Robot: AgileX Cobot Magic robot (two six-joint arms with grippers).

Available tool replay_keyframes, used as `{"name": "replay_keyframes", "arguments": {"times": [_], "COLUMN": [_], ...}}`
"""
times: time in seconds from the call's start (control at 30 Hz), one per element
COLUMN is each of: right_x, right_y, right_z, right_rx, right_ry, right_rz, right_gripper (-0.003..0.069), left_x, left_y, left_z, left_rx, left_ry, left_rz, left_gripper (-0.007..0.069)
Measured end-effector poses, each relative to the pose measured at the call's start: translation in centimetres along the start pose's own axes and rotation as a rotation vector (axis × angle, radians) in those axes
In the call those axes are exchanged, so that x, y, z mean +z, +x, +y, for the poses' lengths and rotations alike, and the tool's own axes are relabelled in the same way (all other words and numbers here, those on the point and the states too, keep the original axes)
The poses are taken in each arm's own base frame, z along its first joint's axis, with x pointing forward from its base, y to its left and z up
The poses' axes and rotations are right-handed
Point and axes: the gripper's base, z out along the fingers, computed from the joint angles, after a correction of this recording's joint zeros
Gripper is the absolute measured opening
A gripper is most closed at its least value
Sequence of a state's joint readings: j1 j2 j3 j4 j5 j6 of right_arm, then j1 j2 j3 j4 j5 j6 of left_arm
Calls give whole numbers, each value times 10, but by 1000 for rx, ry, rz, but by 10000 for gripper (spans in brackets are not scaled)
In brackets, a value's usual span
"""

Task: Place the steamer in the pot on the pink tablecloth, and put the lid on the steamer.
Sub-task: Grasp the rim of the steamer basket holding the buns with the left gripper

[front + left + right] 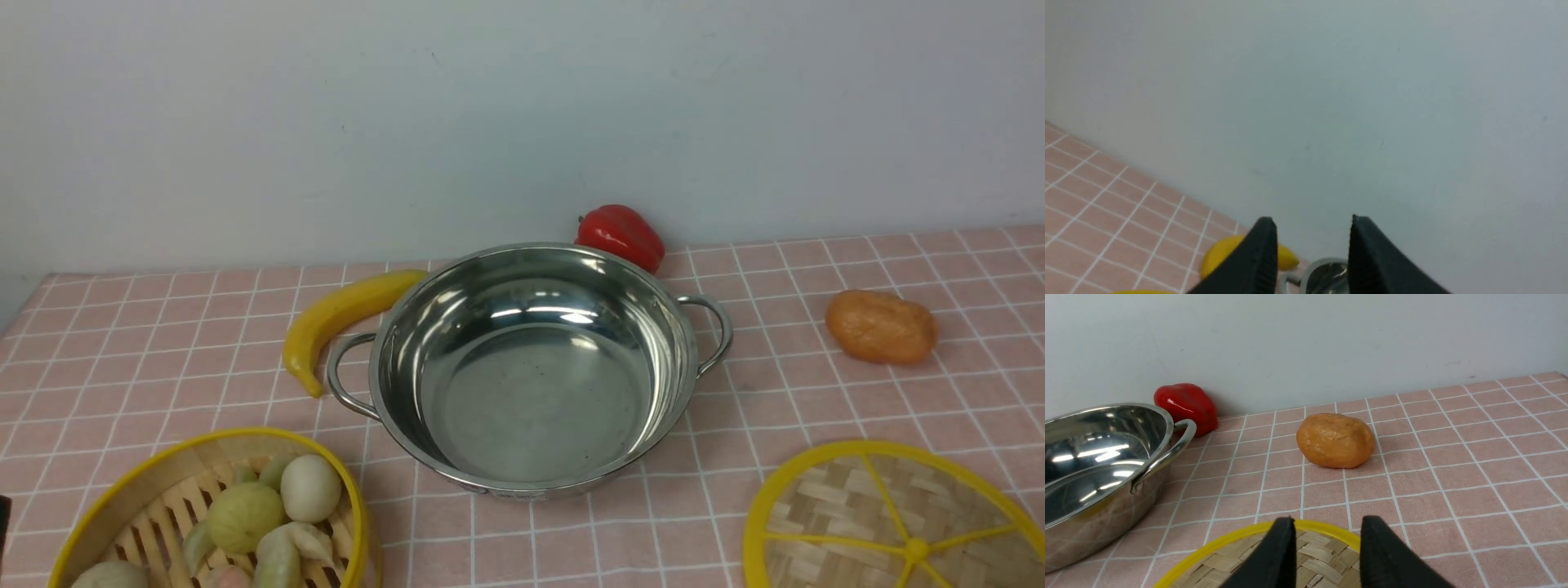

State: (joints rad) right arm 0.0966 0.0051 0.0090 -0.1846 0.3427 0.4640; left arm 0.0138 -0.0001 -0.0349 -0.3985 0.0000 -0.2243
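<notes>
The empty steel pot [531, 384] stands mid-table on the pink tablecloth [816, 392]. The steamer [147, 482], holding pale dumplings and buns, sits at the near left, apart from the pot. At the near right the lid [865, 514] lies flat on the cloth. Neither gripper shows in the front view. My left gripper [1311, 220] is open and empty, facing the wall, with the pot [1327, 273] far beyond its tips. My right gripper [1327, 520] is open and empty short of the far edge of the lid [1233, 559], with the pot [1094, 457] off to one side.
A yellow banana [343, 314] lies against the pot's left handle. A red pepper [622, 233] sits behind the pot by the wall. An orange-brown potato [882, 327] rests to the right of the pot, beyond the lid. The wall closes the table's far side.
</notes>
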Motion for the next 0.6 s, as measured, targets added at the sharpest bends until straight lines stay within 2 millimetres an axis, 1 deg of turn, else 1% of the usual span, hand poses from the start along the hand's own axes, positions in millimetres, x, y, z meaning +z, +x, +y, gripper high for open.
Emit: {"name": "replay_keyframes", "arguments": {"times": [0.07,0.17,0.23,0.3,0.33,0.37,0.4,0.43,0.47,0.5,0.53,0.57,0.6], "right_x": [0,0,0,0,0,0,0,0,0,0,0,0,0], "right_y": [0,0,0,0,0,0,0,0,0,0,0,0,0], "right_z": [0,0,0,0,0,0,0,0,0,0,0,0,0], "right_rx": [0,0,0,0,0,0,0,0,0,0,0,0,0], "right_ry": [0,-1,-1,-1,-1,-1,-2,-2,-2,-2,-2,-2,-2], "right_rz": [-1,-1,-3,-3,-3,-3,-4,-4,-4,-4,-4,-4,-4], "right_gripper": [242,243,243,243,243,243,243,243,243,243,243,243,243], "left_x": [0,0,-2,-3,-4,-3,-3,-2,-3,-3,0,3,7], "left_y": [0,-2,-8,-21,-26,-33,-37,-44,-45,-48,-49,-49,-48], "left_z": [0,-2,-10,-23,-30,-37,-42,-49,-51,-55,-59,-60,-59], "left_rx": [-43,-51,0,91,166,217,305,362,396,457,534,585,637], "left_ry": [1,3,13,22,14,10,-12,-23,-21,-30,-30,-22,0], "left_rz": [-1,1,44,95,173,215,339,425,465,589,771,918,1001], "left_gripper": [243,243,243,243,243,243,243,243,243,243,243,243,243]}}
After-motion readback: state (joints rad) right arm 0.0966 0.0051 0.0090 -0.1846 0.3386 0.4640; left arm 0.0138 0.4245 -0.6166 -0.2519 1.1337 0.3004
